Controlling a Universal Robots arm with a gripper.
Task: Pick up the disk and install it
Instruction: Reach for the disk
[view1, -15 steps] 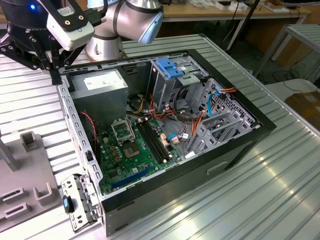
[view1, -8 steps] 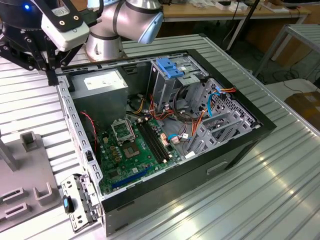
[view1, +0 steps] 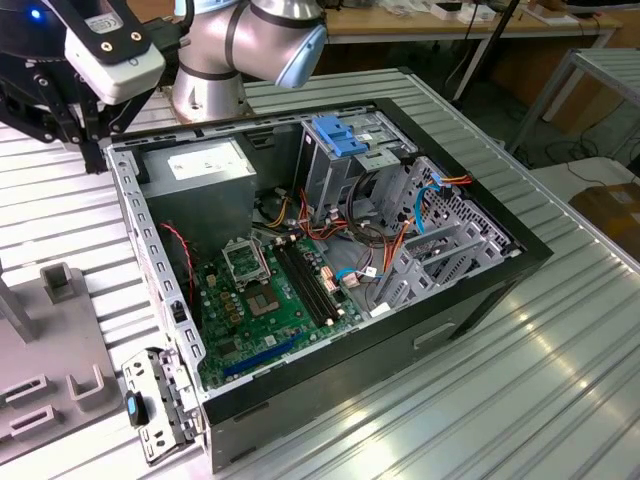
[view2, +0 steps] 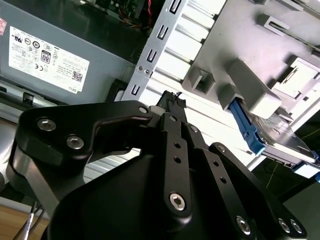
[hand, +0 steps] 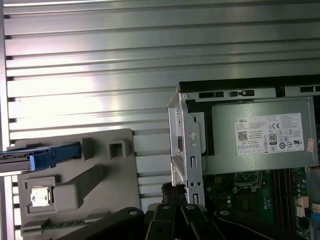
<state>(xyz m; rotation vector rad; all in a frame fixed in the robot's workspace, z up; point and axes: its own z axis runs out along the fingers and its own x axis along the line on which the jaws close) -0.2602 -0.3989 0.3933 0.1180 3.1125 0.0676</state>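
Found in the second wrist view: the disk (view2: 282, 137), a flat rectangular drive with a shiny grey metal face and a bright blue plastic rail frame (view2: 244, 122) running along one long side. Lay at the outer edge of a pale grey moulded plastic holder (view2: 240, 40), tucked beside raised grey blocks. Appeared edge-on in the first wrist view, blue rail pointing toward the holder's middle. Any print on the drive too small to tell. Also seated in a square recess of that holder: a small square silvery chip (hand: 39, 196).

Rested, that holder, on the ribbed silvery metal worktop (view1: 480, 400), just beside the open black desktop computer case (view1: 400, 350) and near the case corner housing the large grey power-supply box (hand: 225, 160). Bore on its face a white printed label (hand: 270, 135) with fine black lettering, a small square code and several round marks.

Inside the case, in the exterior view: a green circuit board (view1: 270, 290) and a grey metal drive cage (view1: 330, 170) topped by a blue plastic latch (view1: 345, 135).

Hung over the strip of worktop between holder and case wall: the black two-finger gripper (view2: 170, 97), fingertips drawn together with nothing between them. Well apart from the disk, touching nothing.
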